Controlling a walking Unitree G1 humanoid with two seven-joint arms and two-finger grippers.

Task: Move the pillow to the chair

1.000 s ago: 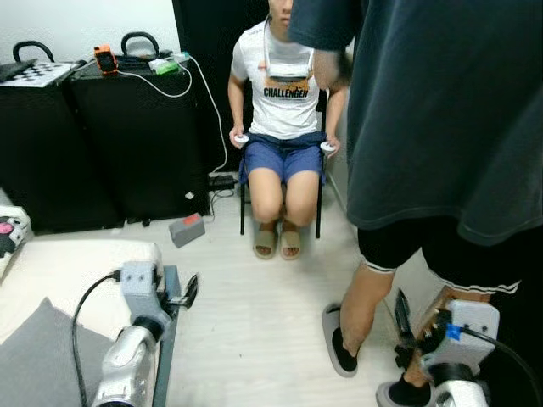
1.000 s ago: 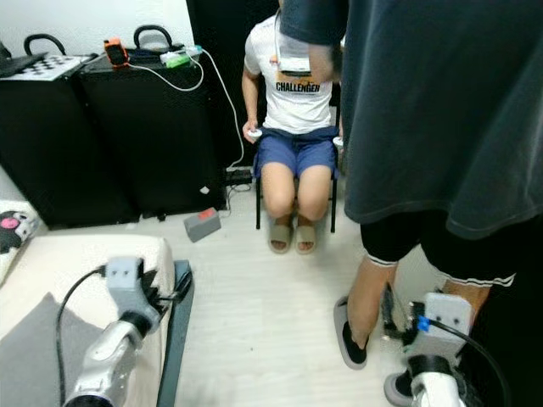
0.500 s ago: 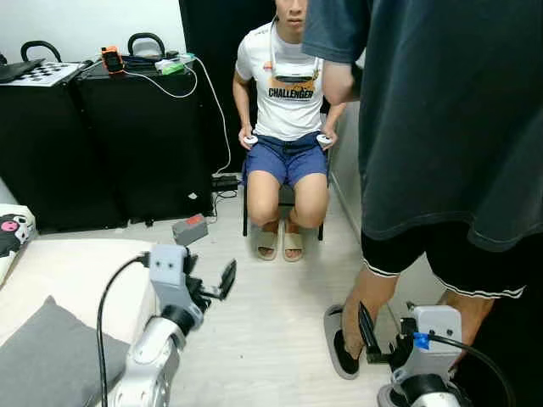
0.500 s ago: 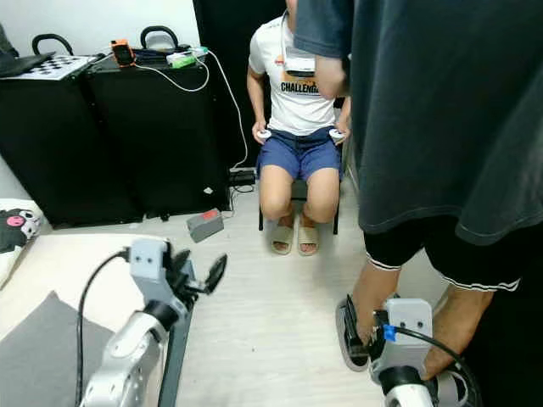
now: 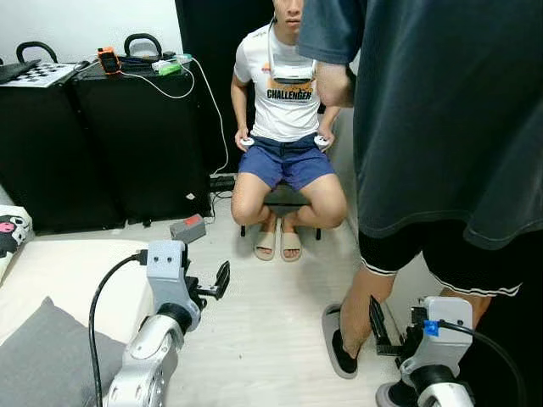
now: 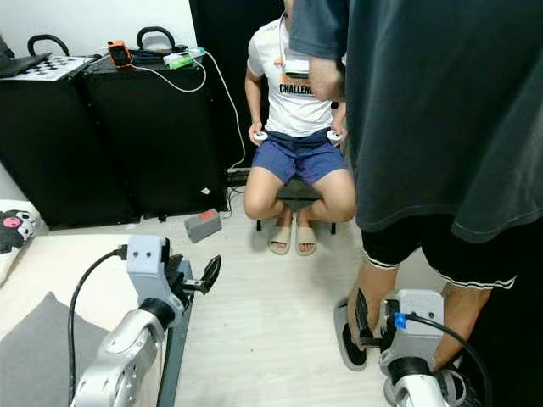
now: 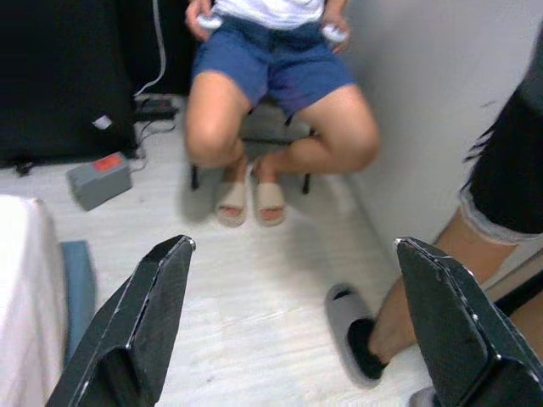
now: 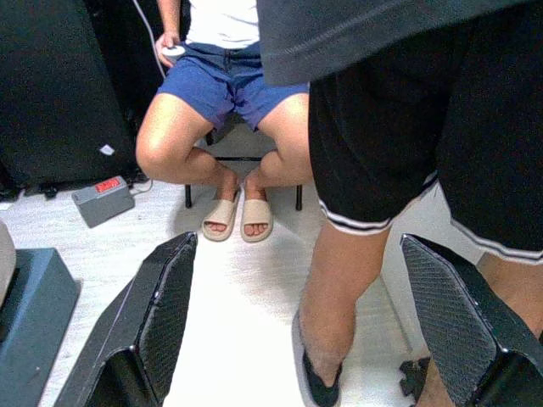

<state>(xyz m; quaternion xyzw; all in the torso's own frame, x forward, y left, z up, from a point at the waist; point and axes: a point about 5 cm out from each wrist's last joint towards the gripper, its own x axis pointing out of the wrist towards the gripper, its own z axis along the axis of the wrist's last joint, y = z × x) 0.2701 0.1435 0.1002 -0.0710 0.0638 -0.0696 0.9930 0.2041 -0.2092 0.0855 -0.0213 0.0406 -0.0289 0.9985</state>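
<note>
A grey pillow [image 5: 41,366] lies on the white mattress [image 5: 72,271] at the lower left, behind and left of my left arm. My left gripper [image 5: 219,282] is raised over the floor beside the mattress, open and holding nothing; its black fingers [image 7: 144,318] stand wide apart in the left wrist view. My right gripper [image 5: 379,326] is low on the right, close to a standing person's leg [image 5: 365,301], also open and holding nothing, with its fingers [image 8: 153,322] spread. The chair [image 5: 284,197] stands ahead, with a seated person [image 5: 284,102] on it.
A standing person in a dark shirt [image 5: 441,110] is close on the right, one slippered foot [image 5: 338,341] on the floor. Black cases [image 5: 110,144] line the far wall. A small grey box [image 5: 188,228] and cables lie on the pale floor.
My left gripper has risen slightly and moved out from the mattress. The seated person's knees have spread and dropped. My right gripper shifted a little to the left.
</note>
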